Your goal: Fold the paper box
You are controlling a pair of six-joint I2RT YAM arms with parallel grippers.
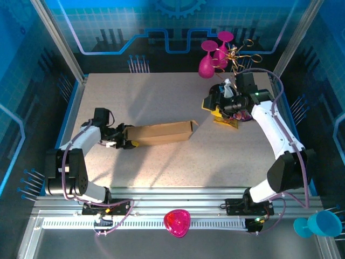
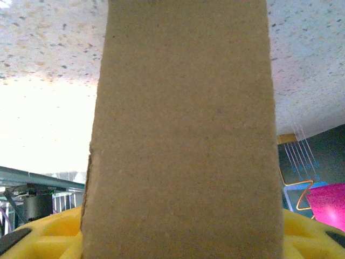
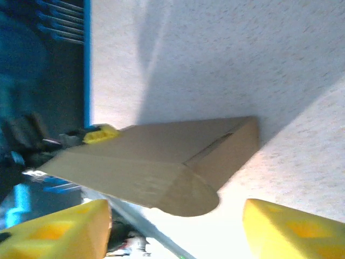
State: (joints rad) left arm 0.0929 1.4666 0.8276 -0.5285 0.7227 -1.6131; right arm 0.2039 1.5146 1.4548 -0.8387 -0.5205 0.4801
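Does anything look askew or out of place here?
The plain brown cardboard box lies mid-table with its rounded end flap sticking out untucked at its right end; the left gripper clamps the opposite end.

The paper box (image 1: pixel 161 132) is plain brown cardboard: matt, with a fine fibrous grain. The table (image 1: pixel 161 97) has a pale, speckled, stone-like top, faintly rough and unshiny. The fingers (image 3: pixel 291 229) of the right gripper (image 3: pixel 175 216) are smooth yellow plastic with a soft sheen. The pink goblets (image 1: pixel 207 65) look like glossy translucent plastic — the rails (image 1: pixel 178 199) are ribbed bare metal, brightly reflective.
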